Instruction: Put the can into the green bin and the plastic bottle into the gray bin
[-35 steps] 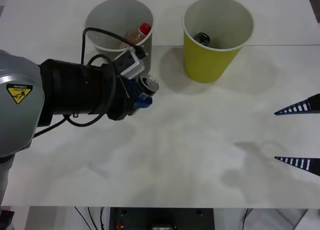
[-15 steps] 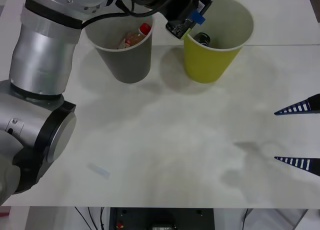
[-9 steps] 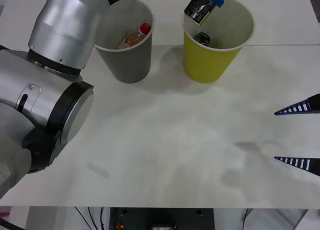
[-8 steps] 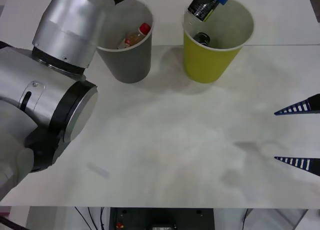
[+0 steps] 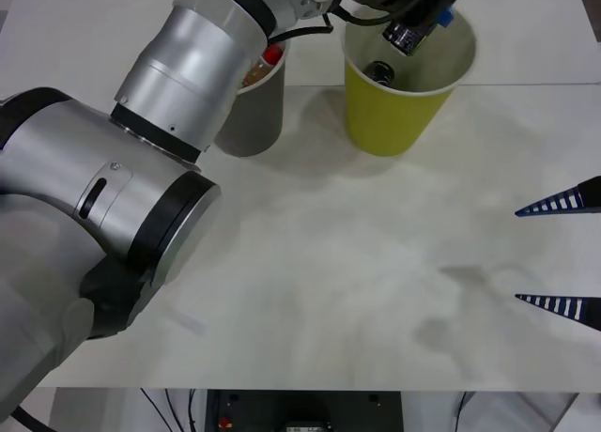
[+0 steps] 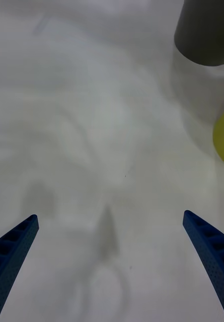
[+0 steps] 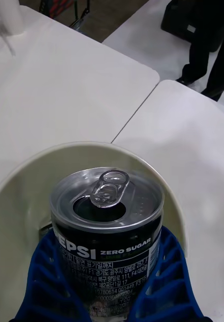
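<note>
Can (image 7: 107,214), its opened pull-tab top showing, is hanging over the mouth of the green bin (image 5: 390,122), pinched between the blue fingers (image 7: 169,274) of the left gripper (image 5: 424,26). A second, darker can (image 5: 380,72) is lying inside that bin. Beside the bin, the gray bin (image 5: 252,122) is holding the bottle (image 5: 263,64). Well away from the bin, the right gripper (image 5: 561,254) is waiting with fingers spread over the table (image 5: 357,263).

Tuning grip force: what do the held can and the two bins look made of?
The can, clamped in the left gripper over the green bin: metal, likely aluminium, shiny brushed top with pull tab, glossy black printed wall. Green bin and gray bin: matte, thin white rims, probably paper or plastic; can't tell.
</note>
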`<state>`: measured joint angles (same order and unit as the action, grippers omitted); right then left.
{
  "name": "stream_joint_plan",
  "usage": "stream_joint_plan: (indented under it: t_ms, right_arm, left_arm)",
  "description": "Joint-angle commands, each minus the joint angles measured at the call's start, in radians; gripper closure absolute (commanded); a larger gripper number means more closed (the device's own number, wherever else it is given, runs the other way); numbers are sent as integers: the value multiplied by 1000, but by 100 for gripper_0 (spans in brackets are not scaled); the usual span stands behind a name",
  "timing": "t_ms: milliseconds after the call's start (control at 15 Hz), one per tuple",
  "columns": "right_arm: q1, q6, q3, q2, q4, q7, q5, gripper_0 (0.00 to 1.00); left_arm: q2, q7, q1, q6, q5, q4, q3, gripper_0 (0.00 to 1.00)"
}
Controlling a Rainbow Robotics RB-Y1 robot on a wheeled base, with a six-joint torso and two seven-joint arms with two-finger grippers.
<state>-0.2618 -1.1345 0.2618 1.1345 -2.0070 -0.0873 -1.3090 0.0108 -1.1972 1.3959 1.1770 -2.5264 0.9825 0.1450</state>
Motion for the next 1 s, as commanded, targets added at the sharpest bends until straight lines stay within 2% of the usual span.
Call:
stream_joint_plan:
  t_ms: [67, 133, 200, 267, 400, 533, 667, 800, 1000]
  right_arm:
    - [0, 0, 0, 0, 0, 0, 0, 0]
    - [0, 0, 0, 0, 0, 0, 0, 0]
    - [0, 0, 0, 0, 0, 0, 0, 0]
    - [0, 0, 0, 0, 0, 0, 0, 0]
    - [0, 0, 0, 0, 0, 0, 0, 0]
    - [0, 0, 0, 0, 0, 0, 0, 0]
    - [0, 0, 0, 0, 0, 0, 0, 0]
    - [0, 0, 0, 0, 0, 0, 0, 0]
    - [0, 0, 0, 0, 0, 0, 0, 0]
  left_arm:
    - [1, -8, -1, -22, -3, -7, 31, 84]
    - [1, -8, -1, -22, -3, -7, 31, 71]
    - [3, -7, -1, -22, -5, -7, 31, 18]
    - [6, 11, -1, -22, -5, -7, 31, 0]
    - [26, 11, -1, -19, 14, -5, 31, 0]
    - [81, 28, -1, 16, 86, 13, 28, 0]
    - [170, 67, -1, 95, 196, 47, 25, 0]
    - [285, 108, -1, 161, 359, 56, 25, 0]
    - [437, 228, -6, 251, 532, 54, 25, 0]
